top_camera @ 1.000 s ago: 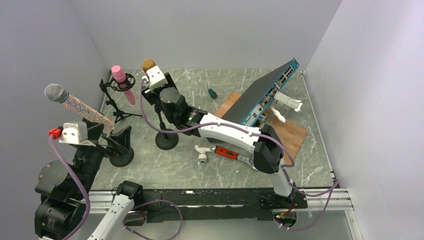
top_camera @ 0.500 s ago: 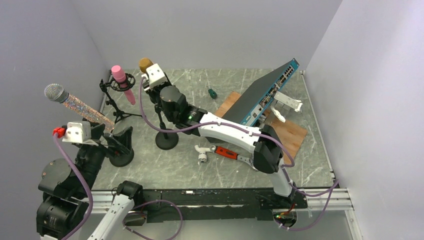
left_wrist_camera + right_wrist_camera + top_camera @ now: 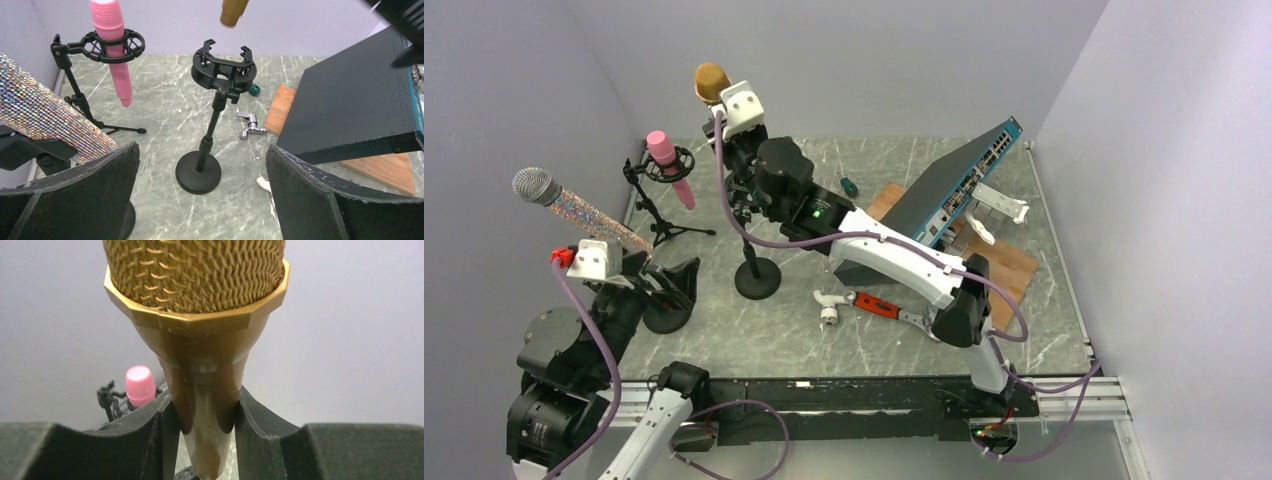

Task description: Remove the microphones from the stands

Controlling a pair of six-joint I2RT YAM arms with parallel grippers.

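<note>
The gold microphone (image 3: 712, 82) hangs in the air above its black stand (image 3: 757, 278), with my right gripper (image 3: 727, 122) shut on its tapered handle. In the right wrist view both pads press the handle (image 3: 205, 405) well below the mesh head (image 3: 195, 290). From the left wrist view the stand's clip (image 3: 224, 67) is empty, and the microphone's lower end (image 3: 234, 11) floats a little above it. My left gripper (image 3: 202, 150) is open and holds nothing, raised at the left beside the sparkly microphone (image 3: 40, 120).
A pink microphone (image 3: 667, 155) sits in a tripod stand at the back left. The sparkly microphone (image 3: 574, 205) leans in a round-based stand at the left. A tilted network switch (image 3: 954, 190) rests over a wooden board (image 3: 1009, 270). A faucet (image 3: 829, 303) and a red-handled tool (image 3: 877, 306) lie mid-table.
My right gripper has shut on the gold microphone and lifted it up out of the stand's clip. The left arm has shifted slightly, still open.
</note>
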